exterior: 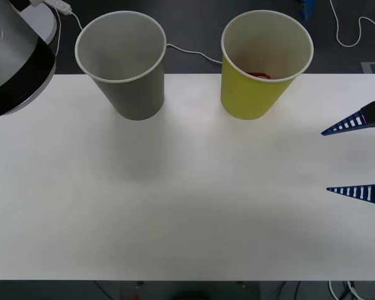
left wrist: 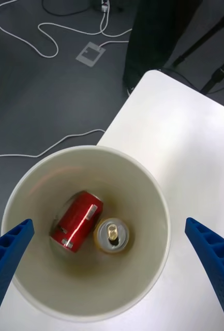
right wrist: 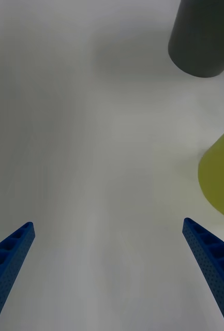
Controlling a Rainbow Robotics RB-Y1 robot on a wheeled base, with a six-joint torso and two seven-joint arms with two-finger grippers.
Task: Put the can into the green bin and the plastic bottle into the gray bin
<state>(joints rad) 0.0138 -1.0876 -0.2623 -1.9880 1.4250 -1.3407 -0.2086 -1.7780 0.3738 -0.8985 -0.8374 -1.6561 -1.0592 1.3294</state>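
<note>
Right under our lens, the left gripper has its blue ribbed fingers spread wide to either side, holding nothing. It hangs above the mouth of a big white-lined paper cup. Down in that cup lies the small red drink can on its side. Touching it is a round gold-topped thing standing upright, which we'd guess is a second can.

From the front, a sliver of red peeks over the rim inside the lime yellow-green paper cup, the green bin. We judge it's the same cup, so the can half of the job looks done. We can't tell where the plastic bottle is.

Left of the green bin stands the gray paper cup, the gray bin, upright and near it but apart. Its floor is hidden from us, so its contents are anyone's guess.

Well to the right of the green bin, the right gripper waits well above the white table, fingers wide apart and empty.

Now the worry. These cups are light paper and sit near the table's far edge. If a spread finger dropped onto the green bin's rim, or the right arm swept sideways, a cup could tip and spill the can.
</note>
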